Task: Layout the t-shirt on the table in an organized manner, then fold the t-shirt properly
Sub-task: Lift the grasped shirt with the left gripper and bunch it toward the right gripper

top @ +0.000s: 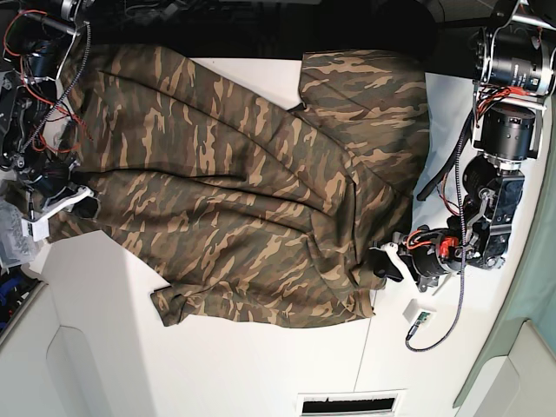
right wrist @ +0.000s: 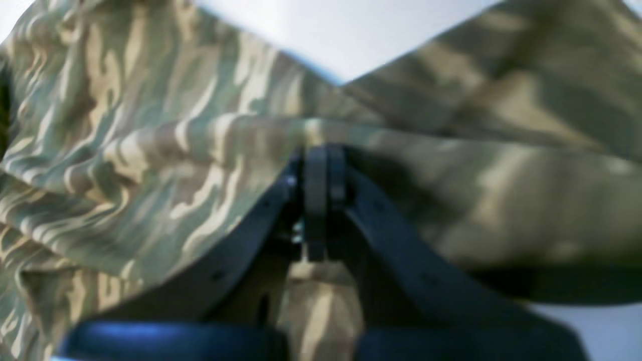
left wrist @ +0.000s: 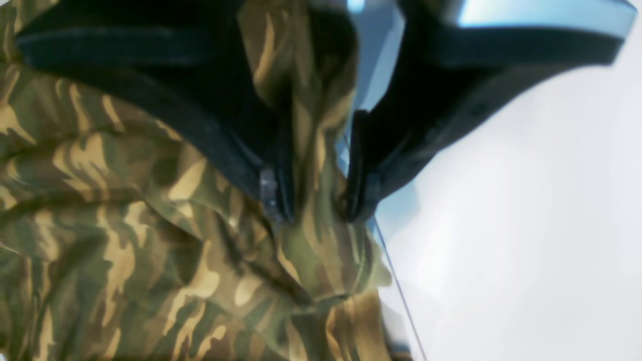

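The large short-sleeved camouflage cloth t-shirt [top: 234, 182] of olive, brown and tan patches lies spread, creased and partly doubled over, across the broad matte white table [top: 226, 365]. The left tool [left wrist: 313, 213] sits at the shirt's edge beside bare table surface; its black fingers [left wrist: 271, 193] stand partly apart with a ridge of cloth between them, and whether they grip it cannot be told. The right tool [right wrist: 321, 165] is closed, its fingertips pressed together against a fold of the shirt at the opposite edge.
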You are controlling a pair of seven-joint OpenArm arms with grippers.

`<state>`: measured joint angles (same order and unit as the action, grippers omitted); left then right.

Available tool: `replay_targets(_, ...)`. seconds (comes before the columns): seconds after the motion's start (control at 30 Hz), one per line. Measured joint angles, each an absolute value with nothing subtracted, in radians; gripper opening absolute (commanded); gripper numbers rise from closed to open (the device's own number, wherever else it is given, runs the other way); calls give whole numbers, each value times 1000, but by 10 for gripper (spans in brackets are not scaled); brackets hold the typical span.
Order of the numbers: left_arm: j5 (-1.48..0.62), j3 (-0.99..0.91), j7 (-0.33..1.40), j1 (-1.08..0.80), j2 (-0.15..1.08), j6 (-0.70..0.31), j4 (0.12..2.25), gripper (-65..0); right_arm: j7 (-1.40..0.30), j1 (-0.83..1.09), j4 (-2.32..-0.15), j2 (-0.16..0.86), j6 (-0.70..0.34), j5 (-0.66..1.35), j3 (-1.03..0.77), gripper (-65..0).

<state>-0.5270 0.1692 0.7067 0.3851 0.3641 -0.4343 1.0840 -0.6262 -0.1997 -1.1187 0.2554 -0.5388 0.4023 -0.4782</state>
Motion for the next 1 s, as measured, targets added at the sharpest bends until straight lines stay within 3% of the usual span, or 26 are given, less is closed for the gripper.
replay_targets(0.13, -571, 169, 719, 361, 380, -449, 1148, -435, -613, -200, -1118, 278, -539, 376, -479, -650)
replay_targets(0.3, -638, 169, 762, 261, 359, -580, 1325, -435, -582, -210, -1041, 300, -539, 360, -479, -650)
replay_targets(0.4, -656, 189, 761, 160, 346, -592, 1376, -435, -564, -211, -986, 302, -540, 362, -463, -650)
replay_targets(0.57, -604, 295, 753, 18, 296, -531, 1374, -435, -553, -210, -966, 304, -551, 378, -418, -650)
replay_targets(0.67, -562, 375, 707, -33, 246, -512, 1380, -435, -635, -210, -967, 303, -558, 466, -410, -650)
replay_targets(0.8, -479, 424, 642, -34, 236, -397, 1388, -441, -710, -168, -997, 307, -575, 562, -410, -650)
replay_targets(1.0, -417, 424, 626, 47, 236, -354, 1321, -442, -712, -10, -1133, 290, -577, 681, -409, -650)
